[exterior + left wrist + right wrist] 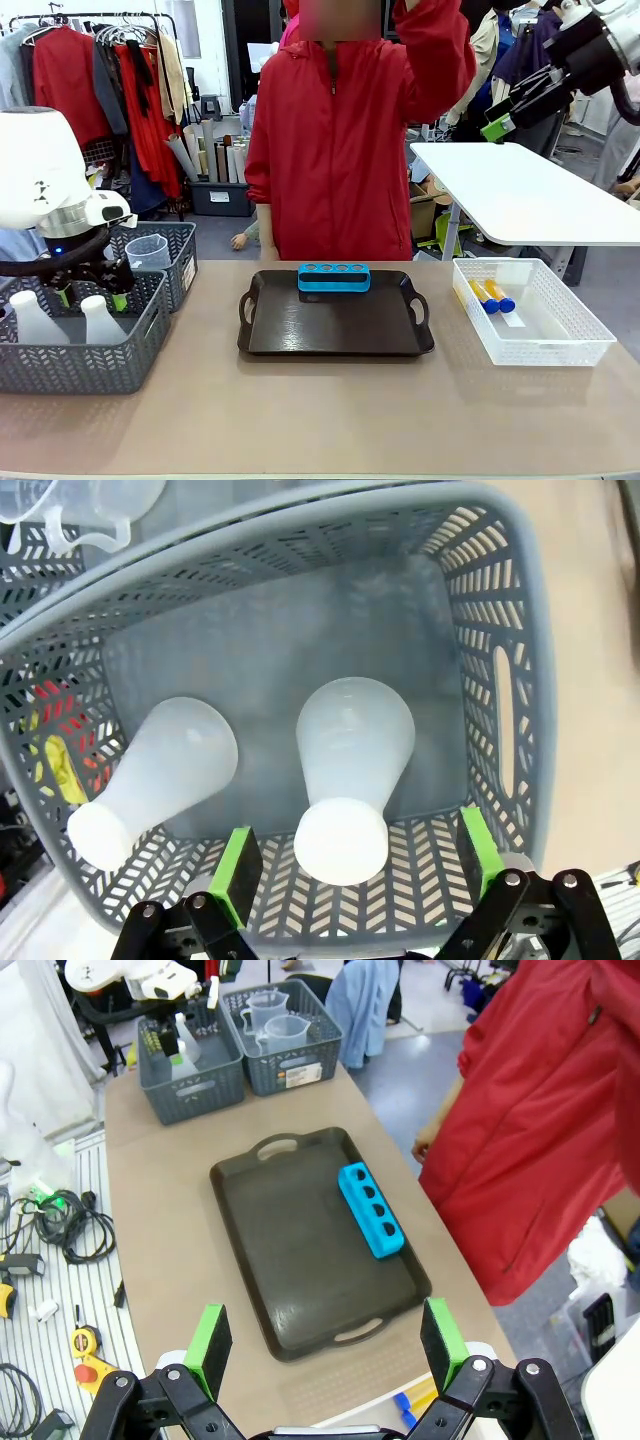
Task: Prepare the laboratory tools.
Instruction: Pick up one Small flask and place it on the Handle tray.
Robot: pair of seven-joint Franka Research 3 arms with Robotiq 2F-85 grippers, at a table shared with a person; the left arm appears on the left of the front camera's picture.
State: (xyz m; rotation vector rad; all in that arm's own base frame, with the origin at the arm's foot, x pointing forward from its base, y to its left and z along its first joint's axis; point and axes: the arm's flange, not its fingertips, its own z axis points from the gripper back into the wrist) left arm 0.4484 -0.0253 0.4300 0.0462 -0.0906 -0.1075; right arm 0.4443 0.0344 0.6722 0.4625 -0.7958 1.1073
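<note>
The left claw (pixel 356 840) hangs over the near grey basket (pixel 500 630) at the robot's left end of the table (pixel 320 410). Its jaws stand wide open, one green pad (pixel 235 865) on each side of the top of a white flask (pixel 355 745). The pads are clear of the flask and nothing is gripped. This flask stands upright on the basket floor, and a second flask (pixel 160 770) stands just beside it in the same basket. The other grey basket (pixel 180 255) sits right behind the first and holds the clear beakers (pixel 283 1028). A dark tray (pixel 335 325) lies in the middle of the table, with a blue rack (pixel 334 277) resting along its far edge, on the side of the person in the red jacket (pixel 350 150). The rack's holes look empty from the front. At the robot's right end sits a white basket (pixel 560 345), where two orange tubes (pixel 484 296) with blue caps lie side by side in the far corner. The right claw (pixel 322 1325) is held high above that end of the table, well clear of everything. Its jaws are spread wide and it holds nothing.
</note>
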